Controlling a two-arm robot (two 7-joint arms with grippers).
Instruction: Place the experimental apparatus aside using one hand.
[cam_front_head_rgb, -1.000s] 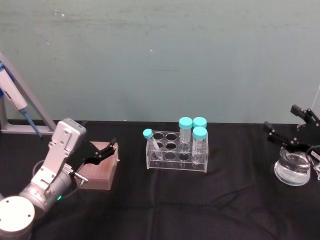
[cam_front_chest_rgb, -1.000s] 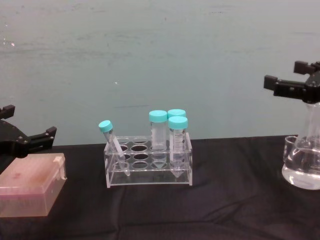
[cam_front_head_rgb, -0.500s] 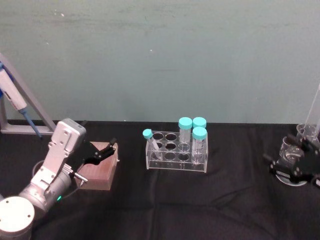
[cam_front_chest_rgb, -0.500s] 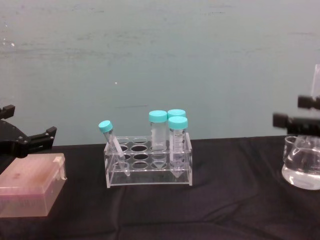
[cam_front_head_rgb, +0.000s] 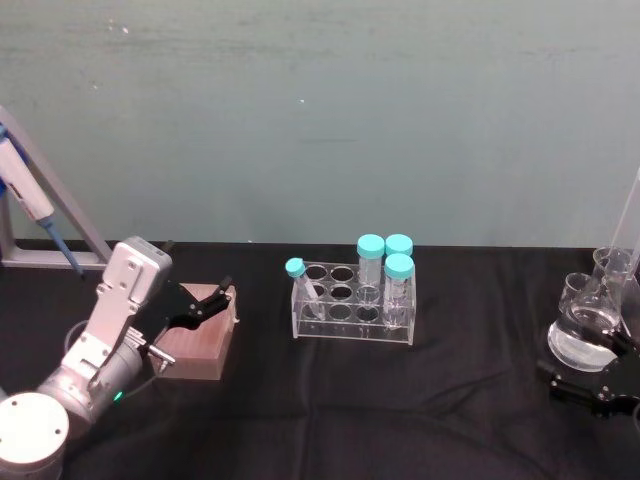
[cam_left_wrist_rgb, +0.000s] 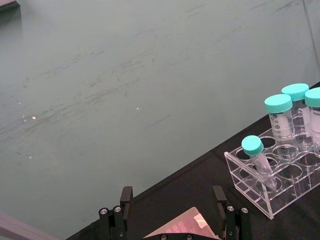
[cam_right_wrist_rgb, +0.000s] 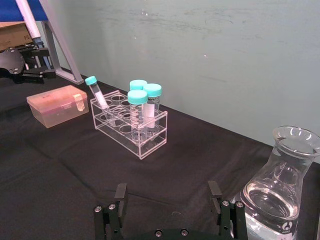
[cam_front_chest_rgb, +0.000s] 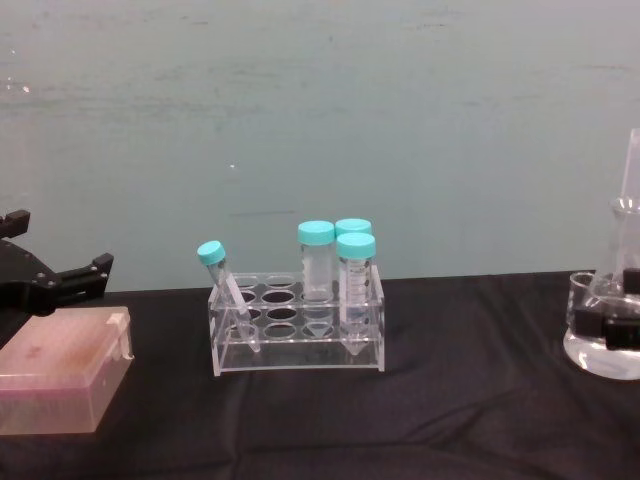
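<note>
Two grippers show in the head view: left gripper (cam_front_head_rgb: 205, 303), jaws apart, idles over a pink box (cam_front_head_rgb: 200, 345); right gripper (cam_front_head_rgb: 592, 385), jaws released, sits near the conical flask (cam_front_head_rgb: 587, 328) at the worktop's right edge. Right wrist view: flask (cam_right_wrist_rgb: 275, 192) just beside the spread jaws. Chest view: flask (cam_front_chest_rgb: 603, 335) far right. Likely next: close in and grasp.

A: Where is the left gripper (cam_front_chest_rgb: 100, 268)?
B: At the left edge, fingers spread, hanging just above the pink box (cam_front_chest_rgb: 62, 370).
A: And the tube rack (cam_front_chest_rgb: 298, 330)?
B: Well off to its right; the conical flask (cam_front_chest_rgb: 606, 335) stands farther right still, a black finger (cam_front_chest_rgb: 606, 326) across it.
</note>
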